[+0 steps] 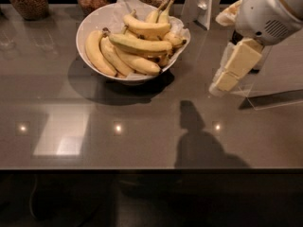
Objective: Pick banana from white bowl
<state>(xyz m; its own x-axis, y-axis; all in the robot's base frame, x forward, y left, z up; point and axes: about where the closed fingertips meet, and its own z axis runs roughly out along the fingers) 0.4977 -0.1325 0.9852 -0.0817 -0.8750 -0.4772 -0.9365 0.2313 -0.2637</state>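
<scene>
white bowl (91, 24) near counter (142, 143) back edge, end effector (220, 85) well apart, right

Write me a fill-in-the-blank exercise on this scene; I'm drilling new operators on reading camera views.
1. The long banana lies atop the pile in the white ____.
2. The claw hovers above the table, to the ____ of the fruit in the camera view.
3. Behind the fruit stand three glass ____ of brown grains.
Missing: bowl; right; jars.
</scene>
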